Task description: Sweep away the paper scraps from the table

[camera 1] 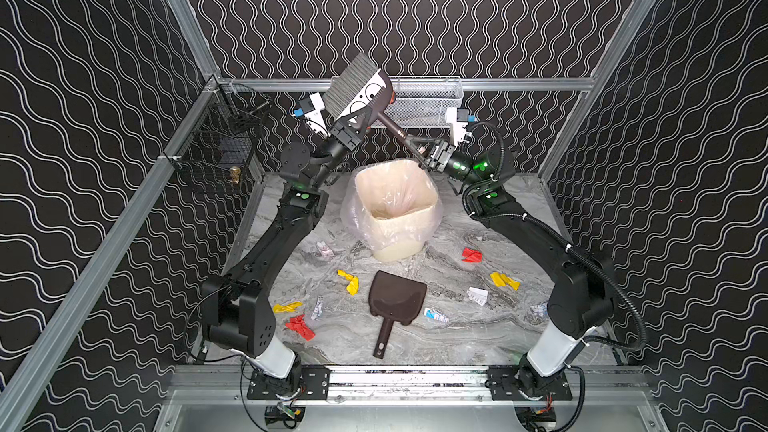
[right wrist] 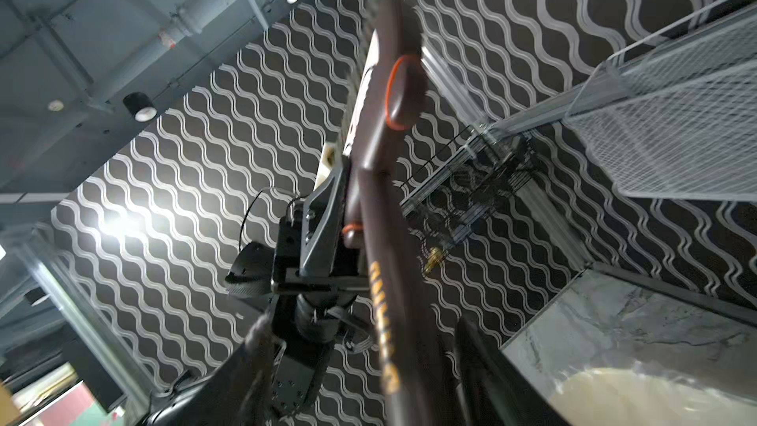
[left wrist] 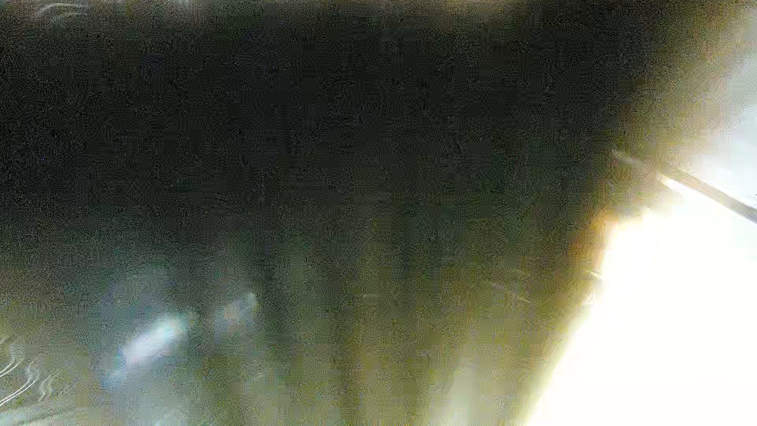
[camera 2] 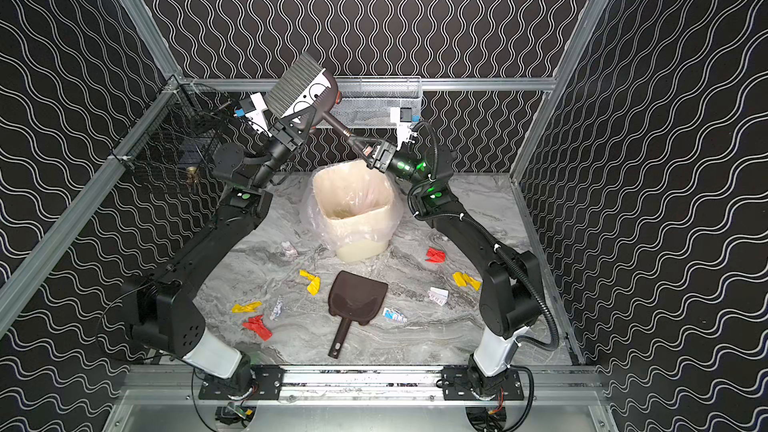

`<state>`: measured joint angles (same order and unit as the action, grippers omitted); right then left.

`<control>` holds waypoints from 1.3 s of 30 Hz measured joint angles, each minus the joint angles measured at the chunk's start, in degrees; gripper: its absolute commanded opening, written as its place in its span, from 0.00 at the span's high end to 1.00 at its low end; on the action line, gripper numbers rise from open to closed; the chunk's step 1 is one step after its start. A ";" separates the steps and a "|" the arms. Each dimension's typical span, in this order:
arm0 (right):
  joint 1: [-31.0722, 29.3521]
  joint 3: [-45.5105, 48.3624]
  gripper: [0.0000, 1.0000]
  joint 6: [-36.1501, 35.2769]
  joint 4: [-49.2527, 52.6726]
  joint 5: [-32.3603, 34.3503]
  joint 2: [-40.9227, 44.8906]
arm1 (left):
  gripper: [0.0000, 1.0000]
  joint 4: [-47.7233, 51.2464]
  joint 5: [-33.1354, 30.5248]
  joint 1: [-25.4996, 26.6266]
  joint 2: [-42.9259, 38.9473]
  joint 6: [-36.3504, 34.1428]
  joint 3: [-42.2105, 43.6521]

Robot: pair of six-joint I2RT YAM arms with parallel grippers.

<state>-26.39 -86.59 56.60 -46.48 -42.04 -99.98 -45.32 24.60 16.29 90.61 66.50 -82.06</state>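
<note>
Paper scraps are lying loose on the table, all on the near side of the bin. They are fanning out to both flanks of the dustpan, which is sitting just in front of the bin.

Both top views: the brush is hanging in the air above and behind the bin, well clear of every scrap. Its long axis is slanting, with bristles pointing up and away to the bin's left rear and the handle end dropping toward the bin's far rim. The left gripper is clenching the brush at the neck below the bristle block. The right gripper is straddling the handle end over that far rim; whether it is pressing, I cannot tell.

Left wrist view: giving only a dark blur, nothing usable.

Right wrist view: looking up along the handle toward the left gripper's hold. Own fingers are too smeared to judge.

Judgement: a handover to the right arm is looking like the step in hand. After that the bristles are going to need swinging over and down, since the scraps are lying below both claws.
</note>
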 measured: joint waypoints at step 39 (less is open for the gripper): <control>0.22 -0.52 1.00 -0.20 0.39 0.55 0.44 | 1.00 -5.46 -3.58 2.12 -1.92 3.02 5.18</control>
<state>-26.17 -87.11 56.40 -46.09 -41.50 -99.55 -50.78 21.02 18.41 88.68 69.52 -76.88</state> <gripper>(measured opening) 0.295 0.209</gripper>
